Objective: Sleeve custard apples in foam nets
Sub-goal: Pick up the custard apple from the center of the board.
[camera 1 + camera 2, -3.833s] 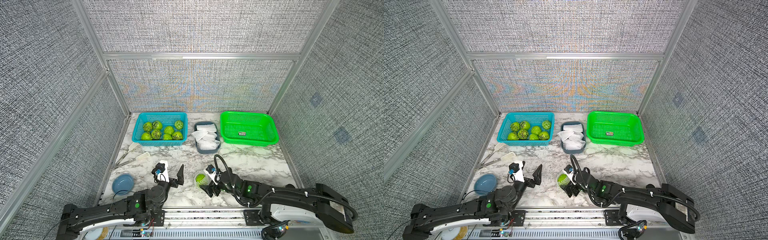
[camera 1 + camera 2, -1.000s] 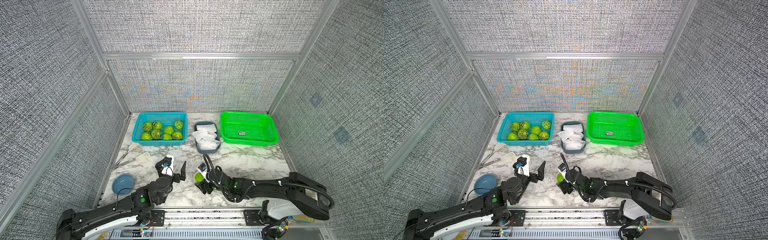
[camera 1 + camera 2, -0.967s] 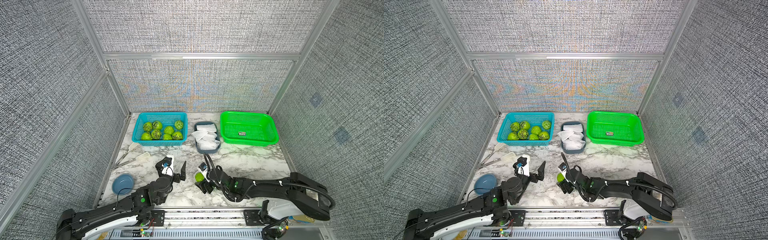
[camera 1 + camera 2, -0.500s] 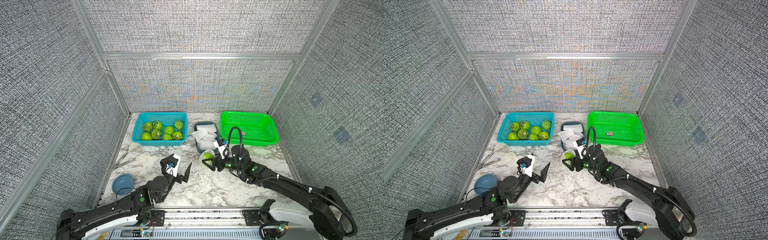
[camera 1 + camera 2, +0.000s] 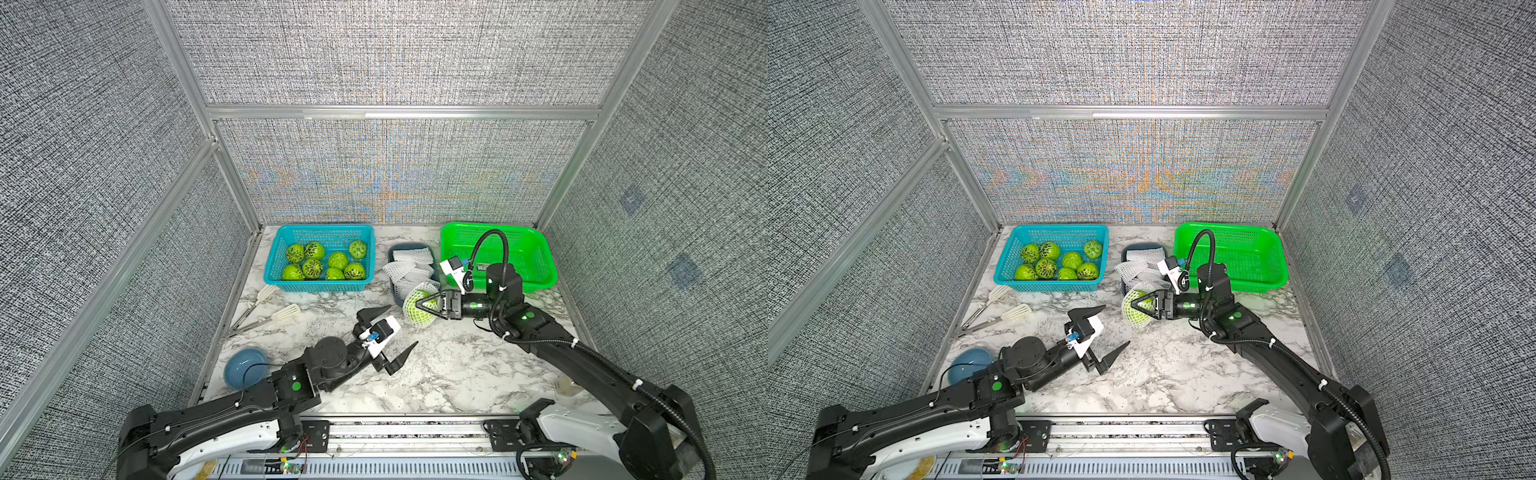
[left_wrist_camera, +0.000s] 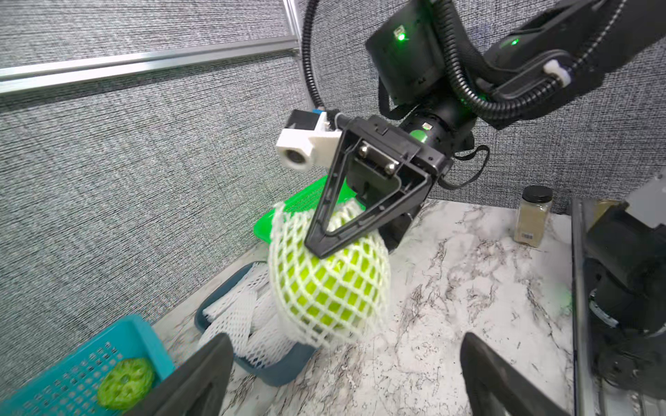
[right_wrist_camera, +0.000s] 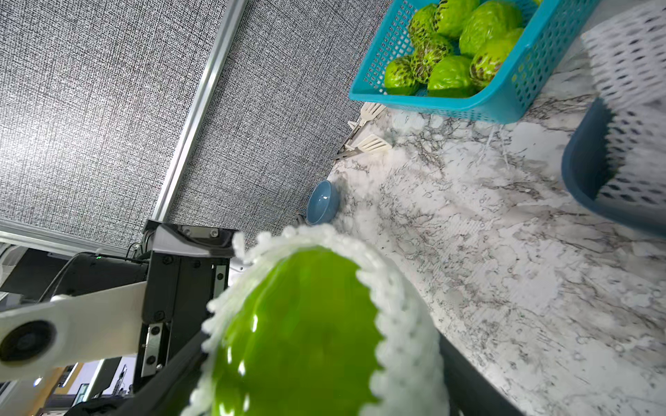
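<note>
Marble tabletop (image 5: 457,374): tongs (image 5: 266,311), bowl (image 5: 245,372), spice jar (image 6: 533,216); custard apple (image 6: 331,288) netted.

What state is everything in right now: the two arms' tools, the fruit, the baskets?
right tool, shut on the netted custard apple.
left tool, open and empty.
netted custard apple, sleeved, one end uncovered.
blue basket, holding eight bare custard apples.
green basket, no fruit inside.
dark tray, stacked with spare foam nets.

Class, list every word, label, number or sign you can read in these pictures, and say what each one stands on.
No text here is legible.
Sticker inside the green basket: too small to read.
Label on the spice jar: print and barcode too blurred to read.
</note>
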